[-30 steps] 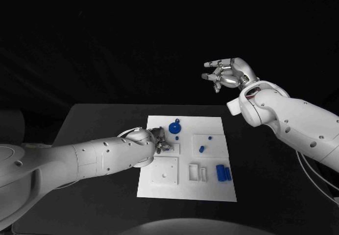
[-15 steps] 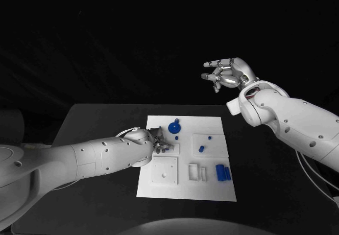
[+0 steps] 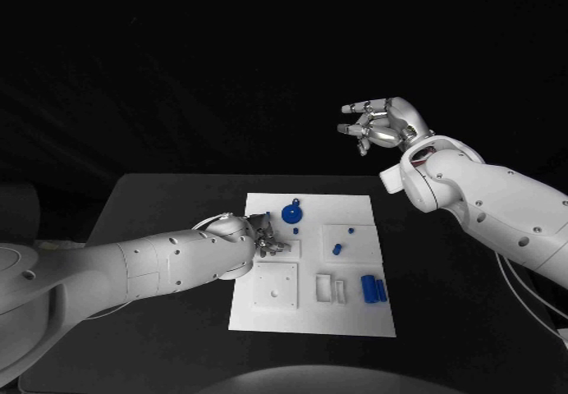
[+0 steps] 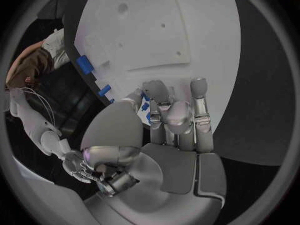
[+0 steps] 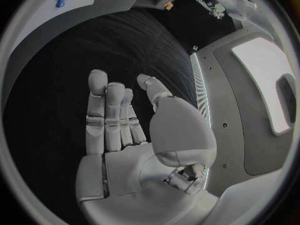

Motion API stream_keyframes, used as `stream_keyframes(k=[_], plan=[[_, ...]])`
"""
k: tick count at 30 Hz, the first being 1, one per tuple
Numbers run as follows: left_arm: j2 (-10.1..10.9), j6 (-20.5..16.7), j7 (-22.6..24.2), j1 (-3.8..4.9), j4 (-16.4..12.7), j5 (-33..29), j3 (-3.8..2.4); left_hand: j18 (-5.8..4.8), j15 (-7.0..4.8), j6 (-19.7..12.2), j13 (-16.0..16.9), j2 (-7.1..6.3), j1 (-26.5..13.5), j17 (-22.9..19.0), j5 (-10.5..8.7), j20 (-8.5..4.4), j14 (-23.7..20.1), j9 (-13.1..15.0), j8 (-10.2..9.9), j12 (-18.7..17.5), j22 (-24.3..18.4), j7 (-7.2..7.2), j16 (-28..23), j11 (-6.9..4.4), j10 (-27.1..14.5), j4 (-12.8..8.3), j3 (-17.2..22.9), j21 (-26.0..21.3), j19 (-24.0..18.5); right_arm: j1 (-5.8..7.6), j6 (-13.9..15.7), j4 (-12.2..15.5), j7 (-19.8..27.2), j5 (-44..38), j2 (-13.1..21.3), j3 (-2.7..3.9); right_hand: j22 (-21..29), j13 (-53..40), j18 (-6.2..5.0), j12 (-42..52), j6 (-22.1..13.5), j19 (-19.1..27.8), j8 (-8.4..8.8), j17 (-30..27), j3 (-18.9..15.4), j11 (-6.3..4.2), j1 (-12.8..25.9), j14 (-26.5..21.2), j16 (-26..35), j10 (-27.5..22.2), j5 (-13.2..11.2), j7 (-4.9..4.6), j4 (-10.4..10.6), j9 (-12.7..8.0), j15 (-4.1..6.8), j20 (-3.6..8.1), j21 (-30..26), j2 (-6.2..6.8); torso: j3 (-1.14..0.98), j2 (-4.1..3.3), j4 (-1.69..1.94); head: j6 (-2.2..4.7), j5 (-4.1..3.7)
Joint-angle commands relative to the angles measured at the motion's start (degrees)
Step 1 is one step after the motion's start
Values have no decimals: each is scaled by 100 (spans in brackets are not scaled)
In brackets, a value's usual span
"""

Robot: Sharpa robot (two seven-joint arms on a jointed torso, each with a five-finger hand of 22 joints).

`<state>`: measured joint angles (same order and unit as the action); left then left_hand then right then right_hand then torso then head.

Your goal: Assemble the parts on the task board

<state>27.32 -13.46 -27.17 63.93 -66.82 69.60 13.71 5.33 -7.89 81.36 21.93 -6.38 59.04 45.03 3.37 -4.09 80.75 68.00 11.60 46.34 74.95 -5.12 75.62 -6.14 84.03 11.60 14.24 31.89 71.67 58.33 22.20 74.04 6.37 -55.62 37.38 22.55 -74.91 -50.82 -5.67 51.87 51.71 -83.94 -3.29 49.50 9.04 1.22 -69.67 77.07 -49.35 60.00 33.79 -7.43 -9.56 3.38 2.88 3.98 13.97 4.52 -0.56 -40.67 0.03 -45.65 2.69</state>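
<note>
Nearest the robot on the task board is a pair of blue cylinder-ish parts lying side by side, off to the side of the left hand and closer in than it. Next to them sit a couple of pale rectangular frames, and a raised square plate lies right below the left hand.

The left hand is low over the board's left side with its fingers curled down. In the left wrist view a small blue piece shows right at the fingertips, but it's hard to say whether it's actually pinched or just sitting under them. Just past that hand, a round blue part with a knob rests on the board, and a small blue peg lies off to its side.

These bits look like hard, smooth, light plastic: stiff, probably a bit slippery, so a fingertip pinch across the sides seems the safest hold.

Farthest out, the right hand hangs high above the table, well clear of the board, fingers loosely spread and holding nothing.
</note>
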Motion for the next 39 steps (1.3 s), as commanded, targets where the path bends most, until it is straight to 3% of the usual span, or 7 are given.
stream_keyframes(k=[1,4,10,15,28,35,39], plan=[[9,-49,17,-6,4,-30,3,34,-8,51,-14,-143,-7,7,-44,13,22,-8,-26,-18,100,0,-12,-28,262,170,-3,-26,9,-14,-63,2,41,-1,1,3,-166,3,-91,13,15,-144,-10,-5,-9,-1,63,-29,0,-27,18,-11,36,6,2,-1,-12,-11,1,-1,2,6,-2],[13,-84,42,-6,-1,-47,2,3,-21,71,-25,-344,51,16,-57,-25,19,-12,-44,-20,99,-3,-11,-35,263,468,-36,-26,11,-23,-63,1,41,0,1,3,-163,5,-91,13,0,-144,-9,-7,-29,-1,63,-28,2,-25,21,-10,47,6,2,-2,-23,-17,2,-1,2,4,-2],[26,-159,111,-6,-15,-101,1,-36,-30,92,-41,-633,-192,13,-56,-67,12,-35,-79,-26,98,-6,-19,-39,262,532,-243,-29,9,-36,-64,-1,39,1,3,3,-163,5,-92,13,-2,-144,-9,-8,-33,-1,63,-28,2,-25,22,-10,49,5,2,-2,-24,-17,-2,1,0,5,-1],[57,-206,168,-6,-35,-153,-1,-79,-32,91,-57,-605,-303,7,-51,-106,6,-44,-113,-33,96,1,-32,-37,263,541,-1165,-37,7,-41,-67,-5,38,2,7,3,-163,5,-92,13,-2,-144,-9,-8,-33,-1,63,-28,2,-25,22,-10,49,5,2,-2,-24,-17,-3,1,1,2,-5],[259,-217,226,-2,-175,-201,-71,-150,-37,106,-91,-621,-315,-8,-50,-169,-3,-46,-175,-47,95,6,-64,-35,263,543,-1313,-64,8,-58,-70,-11,37,3,29,3,-163,5,-92,13,-2,-144,-9,-8,-33,-1,63,-28,2,-25,22,-10,49,5,2,-2,-24,-17,-4,3,2,13,-26],[503,-18,268,32,-436,-509,-493,-228,-8,29,-195,-453,-61,-350,-48,-227,-117,-257,-430,-271,47,70,-316,14,267,529,-1185,-195,-42,-74,-66,-26,38,4,61,3,-163,6,-92,13,-3,-145,-9,-8,-34,-2,63,-27,2,-24,23,-10,49,6,2,-2,-24,-19,5,6,6,44,-55],[638,177,212,229,-552,-650,-701,-303,48,-352,-207,-150,240,-558,-8,-288,-195,-839,-762,-390,13,241,-474,117,262,503,-1046,-336,-40,-77,-68,-45,38,4,73,3,-164,9,-91,14,-6,-149,-9,-11,-40,-2,60,-25,3,-20,28,-11,51,6,3,-1,-25,-25,3,0,4,76,-50]])
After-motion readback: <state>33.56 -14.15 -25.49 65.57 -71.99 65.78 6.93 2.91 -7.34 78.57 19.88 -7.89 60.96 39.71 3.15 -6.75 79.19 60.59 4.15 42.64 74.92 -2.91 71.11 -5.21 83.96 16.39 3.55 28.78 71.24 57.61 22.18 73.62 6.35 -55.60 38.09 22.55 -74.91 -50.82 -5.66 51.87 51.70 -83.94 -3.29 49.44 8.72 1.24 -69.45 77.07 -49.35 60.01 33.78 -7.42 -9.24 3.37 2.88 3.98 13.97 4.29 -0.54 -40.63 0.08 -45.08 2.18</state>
